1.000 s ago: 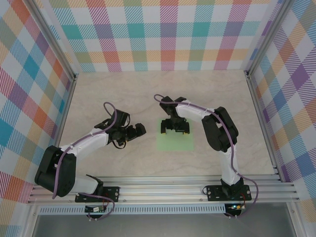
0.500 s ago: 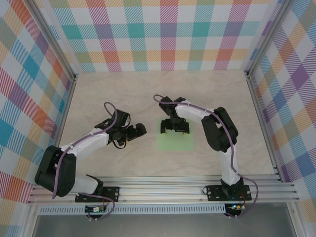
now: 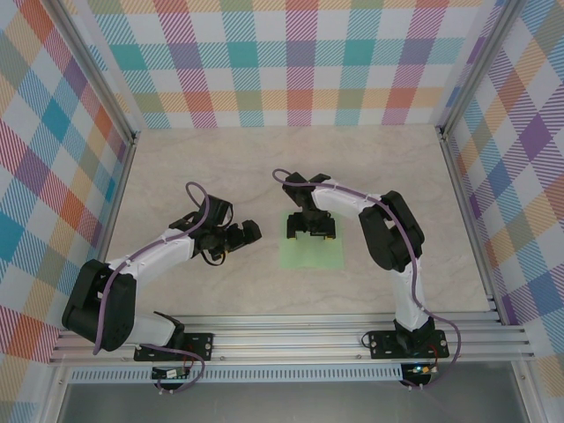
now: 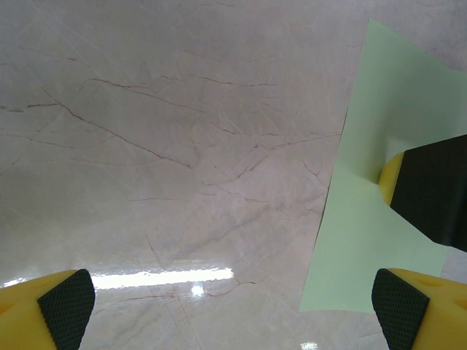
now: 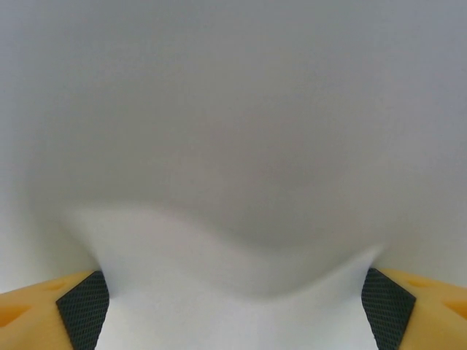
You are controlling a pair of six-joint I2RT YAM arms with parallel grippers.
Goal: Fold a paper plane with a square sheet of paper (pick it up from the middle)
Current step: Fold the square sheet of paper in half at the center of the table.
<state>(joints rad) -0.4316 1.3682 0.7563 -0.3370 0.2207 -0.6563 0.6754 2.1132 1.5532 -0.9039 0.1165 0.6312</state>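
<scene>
Pick-up step: the right tool (image 3: 312, 233), pads (image 5: 82, 309) spread, presses on the square sheet of paper (image 3: 310, 255) lying on the counter (image 3: 176, 176) (it humps between them), so a gentle pinch should come next, I judge; the left tool (image 3: 253, 233) hovers spread beside.

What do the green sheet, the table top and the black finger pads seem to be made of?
Green sheet: thin matte paper, probably; crisp straight edges, no shine. Table top: pale, marble-patterned, glossy; veins and a light reflection show, though stone or laminate cannot be told. Finger pads: black, likely rubber; a fine cross-hatched texture shows.
</scene>
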